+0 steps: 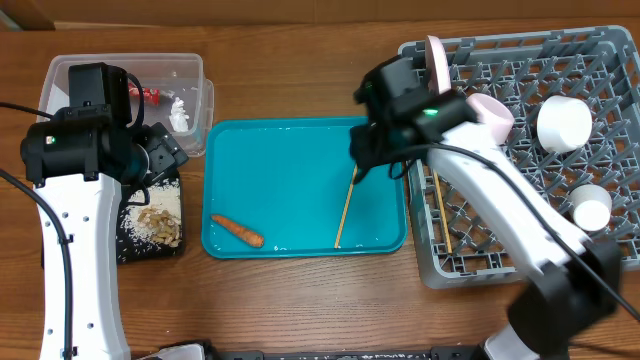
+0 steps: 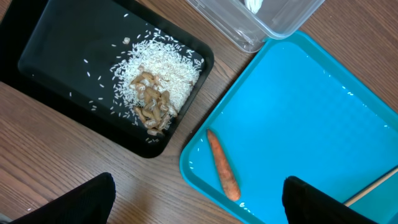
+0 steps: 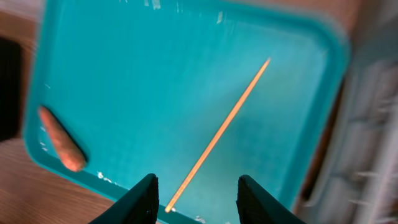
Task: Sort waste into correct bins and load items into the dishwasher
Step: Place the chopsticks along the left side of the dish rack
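My right gripper [image 3: 196,182] hangs part open over the chopstick [image 3: 217,135], which lies slantwise mid-frame on the teal tray [image 3: 124,62]. I judge it light, stiff, thin and apt to roll, so I'd pinch it mid-length.

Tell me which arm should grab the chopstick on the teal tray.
Right. The right gripper, part open, hangs directly over the chopstick, beside the rack. The left gripper sits across the tray, nearer the carrot.
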